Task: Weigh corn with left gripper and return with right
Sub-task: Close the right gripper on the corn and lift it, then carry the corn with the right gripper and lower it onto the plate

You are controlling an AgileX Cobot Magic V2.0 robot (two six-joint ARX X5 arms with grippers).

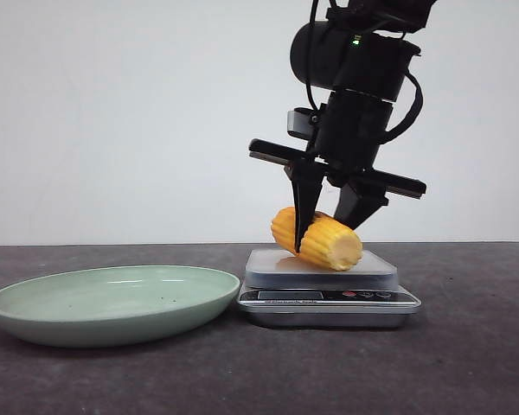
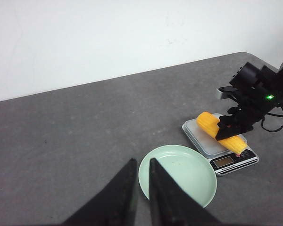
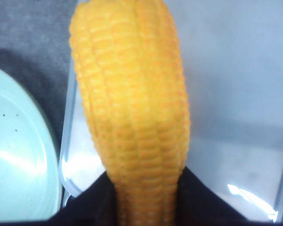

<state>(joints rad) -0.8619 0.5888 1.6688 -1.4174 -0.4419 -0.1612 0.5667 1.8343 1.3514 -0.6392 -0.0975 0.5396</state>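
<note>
Pale green plate (image 1: pixel 112 303) beside scale (image 1: pixel 329 298), right pincer (image 1: pixel 329 226) clamping corn (image 1: pixel 329 242) on it, left pincer (image 2: pixel 140 193) nearly closed, holding nothing.

Right gripper (image 1: pixel 329 233) jaws clamped; left gripper (image 2: pixel 140 188) nearly closed.

A plain white wall (image 1: pixel 112 112) fills the far side, bare and evenly lit. Below it a dark grey table (image 1: pixel 467 363) with a slightly speckled, matte surface runs from left to right. Soft light casts only faint shadows near the front.
</note>
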